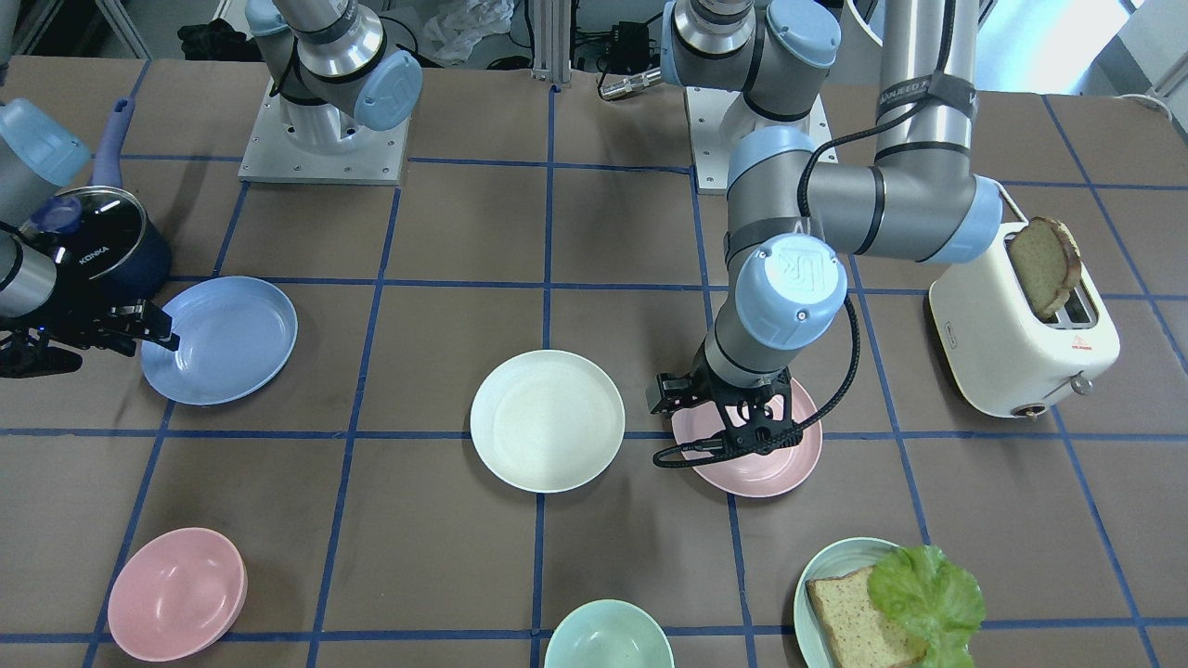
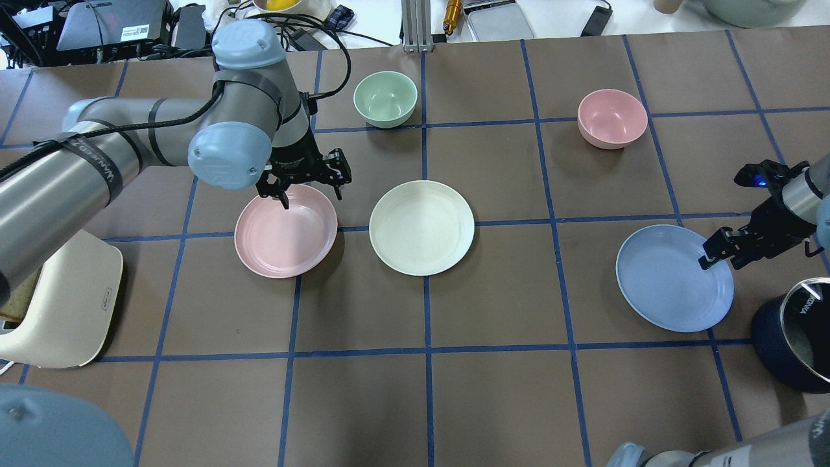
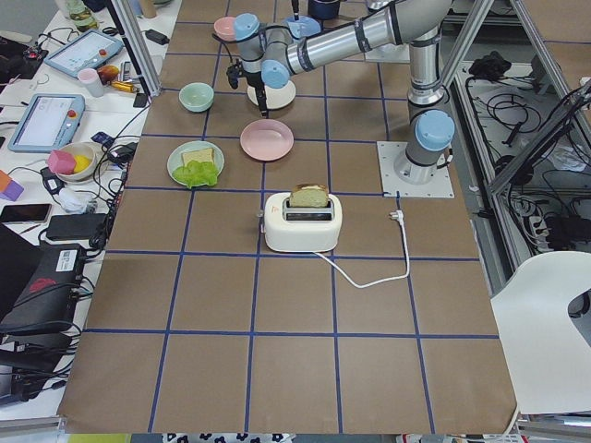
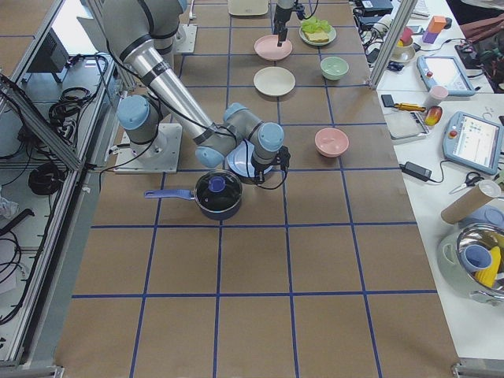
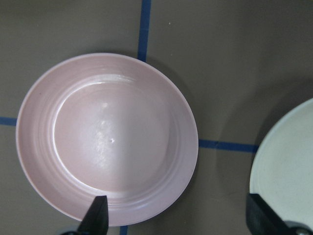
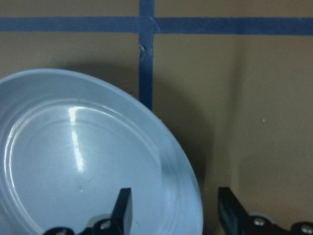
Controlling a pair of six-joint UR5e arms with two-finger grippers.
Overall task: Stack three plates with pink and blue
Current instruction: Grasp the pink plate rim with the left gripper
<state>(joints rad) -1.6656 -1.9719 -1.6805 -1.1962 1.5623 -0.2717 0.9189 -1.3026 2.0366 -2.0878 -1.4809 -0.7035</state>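
Observation:
The cream-white plate [image 2: 421,227] lies mid-table, also in the front view [image 1: 548,419]. The pink plate [image 2: 285,237] lies on its left in the overhead view. My left gripper [image 2: 311,198] is open high above the pink plate's far rim; in the left wrist view [image 5: 177,210] one finger is over the plate [image 5: 107,142] and the other is outside it. The light blue plate [image 2: 668,279] lies at the right. My right gripper [image 2: 720,263] is open and straddles its rim [image 6: 188,171], one finger inside and one outside.
A pink bowl [image 2: 612,118] and a green bowl [image 2: 385,98] stand at the far side. A dark pot with a glass lid [image 2: 797,331] is close to the blue plate. A cream toaster with bread [image 1: 1021,343] and a plate with bread and lettuce [image 1: 835,566] are on the left arm's side.

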